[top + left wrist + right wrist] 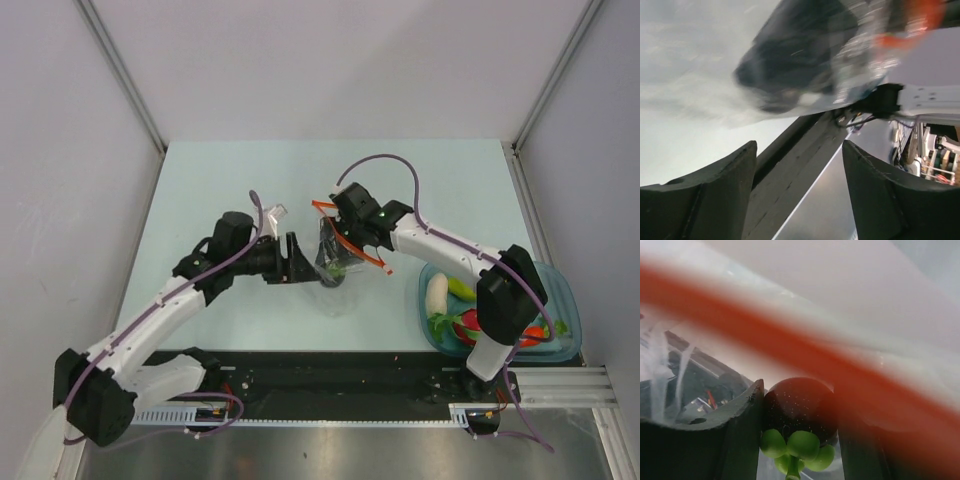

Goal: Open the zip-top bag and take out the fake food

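Pale mint tabletop (230, 180) inside white enclosure walls (300, 70); both arms meet at frame centre. Small floppy clear plastic zip-top bag (335, 275) sits crumpled there, mouth up. Its thin red-orange zip strip (372, 258) is spread open around the right gripper (800, 402). Right fingers reach inside and look clamped on a dark maroon round toy fruit with light-green lobes (799, 427). One finger is blurred behind the strip, so contact on that side is judged, not plain. Left gripper (799, 145) released: jaws wide apart, nothing between them, just left of the bag. Step in hand, as I read it: putting this piece into the bag. Best lowered slowly, straight down through the mouth, since nothing pins the bag and it may shift with the fruit; the left jaws could pinch the mouth's edge. Teal translucent oval tray (565, 300), lower right, holds other toy produce, white radish (437, 292) included. Open table upper left and upper right; tray rim and right forearm crowd the lower right.
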